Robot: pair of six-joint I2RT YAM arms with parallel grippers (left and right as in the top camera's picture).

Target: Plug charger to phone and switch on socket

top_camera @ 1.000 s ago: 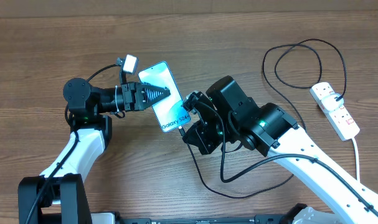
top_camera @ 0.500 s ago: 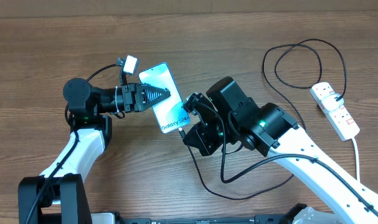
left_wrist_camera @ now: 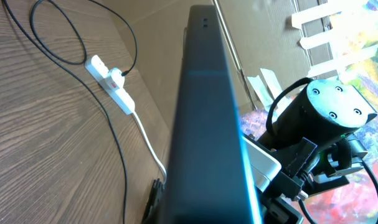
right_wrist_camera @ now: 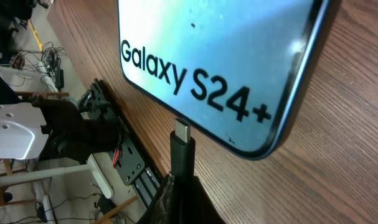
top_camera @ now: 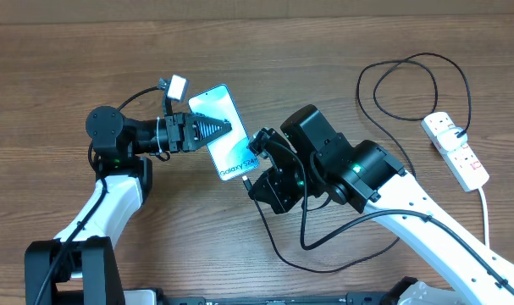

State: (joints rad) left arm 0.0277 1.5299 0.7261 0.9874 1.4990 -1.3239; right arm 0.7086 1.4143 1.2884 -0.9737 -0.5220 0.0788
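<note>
**Left of the phone.** The left claw (top_camera: 225, 128) is clamped on the phone (top_camera: 232, 153) from its left long side. It holds the phone tilted, with the lower end raised off the surface (top_camera: 70, 51).

**Phone.** Slim slab with a dark rim. The light blue screen reads "Galaxy S24+". In the left wrist view it appears edge-on (left_wrist_camera: 204, 124).

**At the phone's lower end.** The right claw (top_camera: 252, 176) is clamped on the charger's plug tip (right_wrist_camera: 182, 146). The metal end sits at the phone's bottom edge. Whether it has entered the port cannot be told.

**Hazards.**
- A plug off-line with the port is likely to jam on the rim or skid across the glass.
- Pushing could rotate the phone in the left claw, since it is gripped from one side only.
- The thin black charger (top_camera: 426, 55) loops under the right arm and may snag.

**Right of the phone.** The socket (top_camera: 456, 151) lies well apart. Its switch position cannot be read.
</note>
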